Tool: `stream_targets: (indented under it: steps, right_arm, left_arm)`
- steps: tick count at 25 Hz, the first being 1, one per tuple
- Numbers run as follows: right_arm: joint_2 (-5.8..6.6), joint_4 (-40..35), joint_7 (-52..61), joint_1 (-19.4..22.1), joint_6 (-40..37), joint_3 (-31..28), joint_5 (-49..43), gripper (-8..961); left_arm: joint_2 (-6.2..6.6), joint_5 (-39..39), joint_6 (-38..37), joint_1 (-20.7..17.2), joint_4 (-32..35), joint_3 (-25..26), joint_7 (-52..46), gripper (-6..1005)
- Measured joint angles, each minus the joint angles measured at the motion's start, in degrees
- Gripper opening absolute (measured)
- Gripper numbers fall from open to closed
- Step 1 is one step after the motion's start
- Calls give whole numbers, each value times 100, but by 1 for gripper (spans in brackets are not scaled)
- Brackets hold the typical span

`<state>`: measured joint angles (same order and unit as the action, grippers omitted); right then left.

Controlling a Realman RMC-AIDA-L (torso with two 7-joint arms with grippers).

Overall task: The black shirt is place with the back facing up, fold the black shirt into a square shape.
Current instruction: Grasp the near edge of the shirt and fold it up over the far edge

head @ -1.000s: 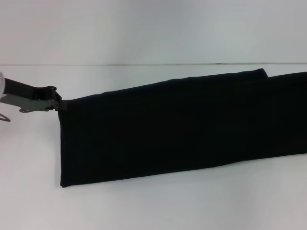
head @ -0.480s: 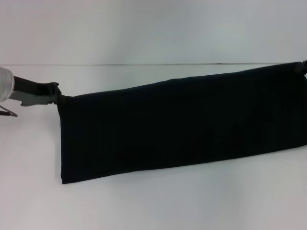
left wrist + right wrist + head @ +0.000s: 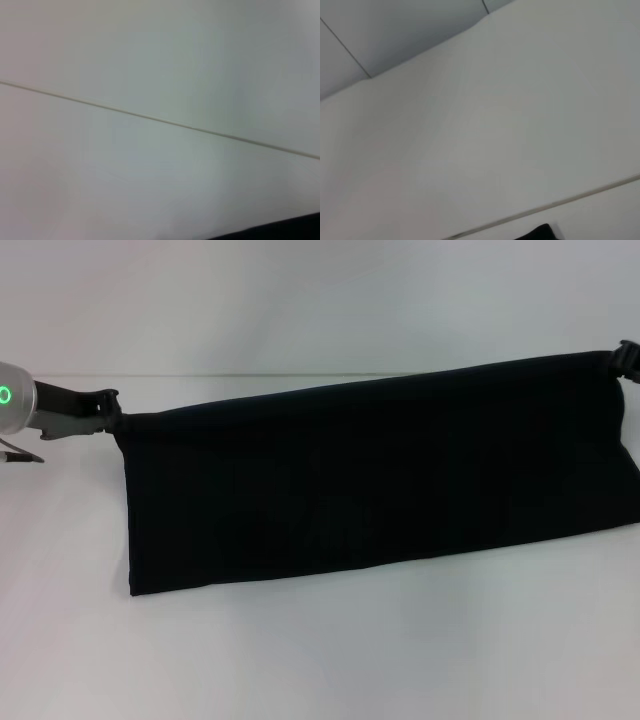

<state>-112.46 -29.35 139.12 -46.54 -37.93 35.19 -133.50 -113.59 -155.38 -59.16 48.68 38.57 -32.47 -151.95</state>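
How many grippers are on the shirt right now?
2. The left gripper pinches the shirt's upper corner on the robot's left; the right gripper holds the upper corner at the head view's right edge, only partly in frame.

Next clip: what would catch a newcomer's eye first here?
The black shirt, a long dark band stretched across the middle of the head view, hanging like a curtain over the white table. The left gripper holds its upper left corner, and the right gripper its upper right corner at the frame's edge.
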Motion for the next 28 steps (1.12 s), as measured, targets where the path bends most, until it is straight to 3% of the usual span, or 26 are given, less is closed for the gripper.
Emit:
stream_targets:
  steps: [9, 22, 28]
  right_arm:
    - [-150, 196, 4, -205, 800, 595, -4, 97]
    - [-154, 360, 29, -176, 1114, 606, 9, 102]
    - [-64, 449, 10, -227, 1129, 655, -43, 105]
  left_arm:
    - [-37, -93, 220, -58, -61, -45, -81, 123]
    - [-158, -82, 579, -22, -88, -192, -67, 131]
    - [-198, -62, 741, 25, -125, -221, -112, 135]
